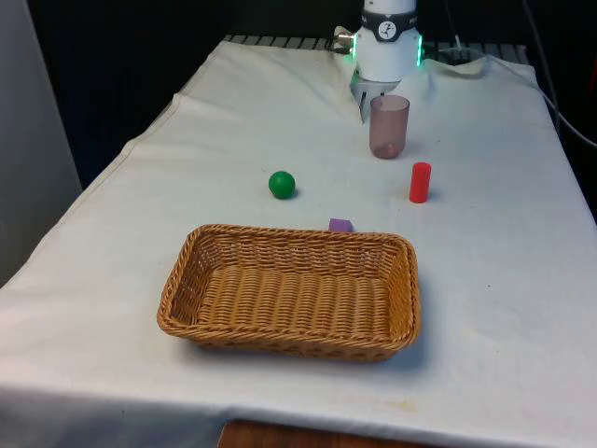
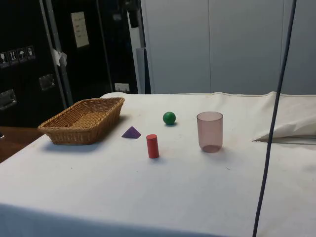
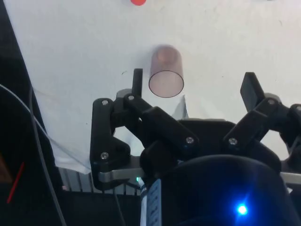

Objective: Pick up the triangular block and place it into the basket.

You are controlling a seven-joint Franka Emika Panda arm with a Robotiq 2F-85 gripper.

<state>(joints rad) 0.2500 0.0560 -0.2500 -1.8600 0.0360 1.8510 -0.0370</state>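
Note:
The purple triangular block [image 1: 340,225] lies on the white cloth just behind the far rim of the wicker basket [image 1: 298,232]. The side view shows the block [image 2: 131,132] a short way from the basket [image 2: 74,136], between it and a red cylinder. In the wrist view my gripper [image 3: 193,85] hangs high over the table's robot end, open, with nothing between its black fingers [image 3: 138,82]. Below it stands a translucent pink cup [image 3: 166,71]. The block is far from the gripper.
The pink cup [image 1: 389,126] stands near the robot's base. A red cylinder [image 1: 420,182] stands upright to the front view's right of the block. A green ball [image 1: 282,184] rests to the block's left. A dark cable [image 2: 269,148] hangs across the side view.

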